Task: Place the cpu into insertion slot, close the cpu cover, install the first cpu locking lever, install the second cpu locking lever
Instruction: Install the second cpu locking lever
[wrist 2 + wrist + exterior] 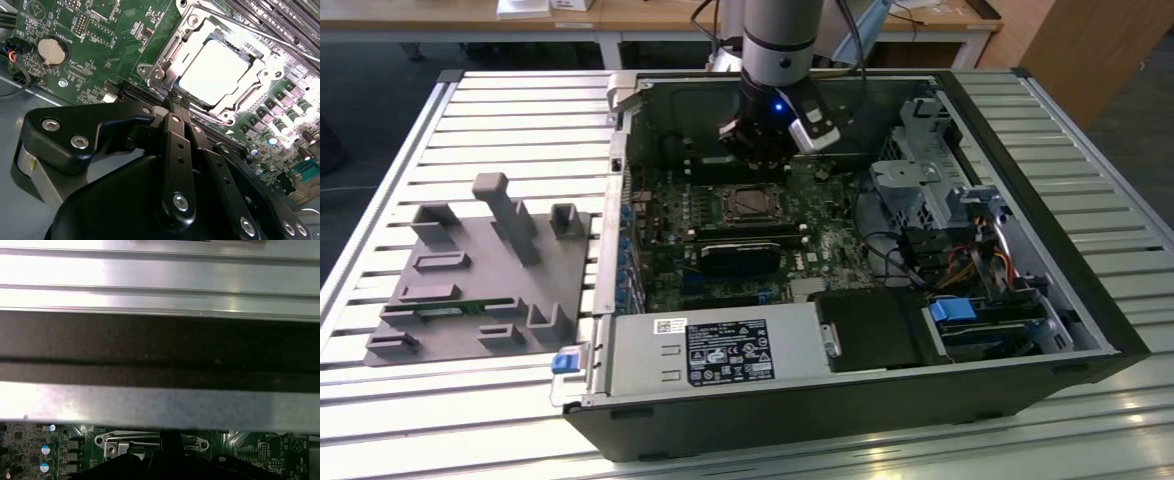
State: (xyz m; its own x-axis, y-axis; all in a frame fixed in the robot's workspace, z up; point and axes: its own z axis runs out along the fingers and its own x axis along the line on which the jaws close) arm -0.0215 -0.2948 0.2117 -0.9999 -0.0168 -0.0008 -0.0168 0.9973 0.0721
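Aluminium slatted desk (480,120) carries an open computer case (854,420). A grey fixture tray (480,270) lies beside the case on the exterior view's left. Inside the case the green motherboard (100,30) lies flat. The insertion slot (750,203) sits toward the far side of the board, just nearer than the arm.

Step in hand, judged: the locking levers. The first two steps look done. In the second wrist view the cpu cover (165,65) lies flat over the slot and frames the chip on all sides. The cpu (215,70) sits level in the cut-out with its silvery top bare. Whether either lever is already hooked cannot be told.

Lever work calls for a small, accurate sideways push. A tip has to catch the thin rod and carry it under its hook without riding onto the cover or scraping the board parts crowded round the slot.

The gripper (175,102) is low over the board at the far edge of the slot. Its tips are right at the cover's rim, at the corner with the screw tab. The fingers (174,131) are drawn fully together into one narrow point, and nothing is seen held between them. Contact with the rim looks likely but is not certain.

A round coin battery (51,51) sits on the board well clear of the slot.
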